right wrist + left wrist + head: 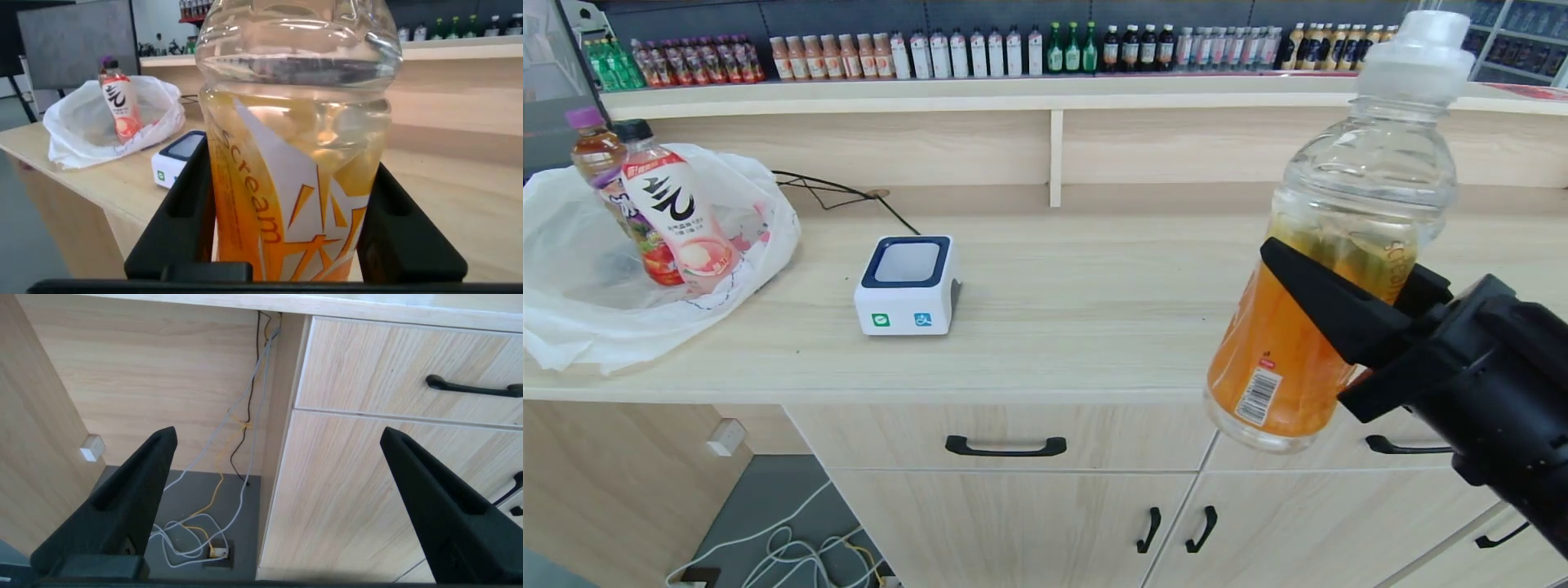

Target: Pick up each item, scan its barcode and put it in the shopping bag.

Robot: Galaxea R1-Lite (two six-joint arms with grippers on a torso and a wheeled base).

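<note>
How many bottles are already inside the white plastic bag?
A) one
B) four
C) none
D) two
D: a purple-capped bottle and a black-capped bottle lean inside the white bag; the orange bottle is in the right gripper.

Shop checkout, wooden counter (1094, 310), barcode scanner (907, 286), rows of bottled drinks (1013, 51) on back shelf (980, 88)

the counter (1094, 310) is overlooked from the head, the cabinet (368, 482) faced low from the left wrist; scanner (907, 286) and bag (572, 278) are shared with the right wrist.
</note>
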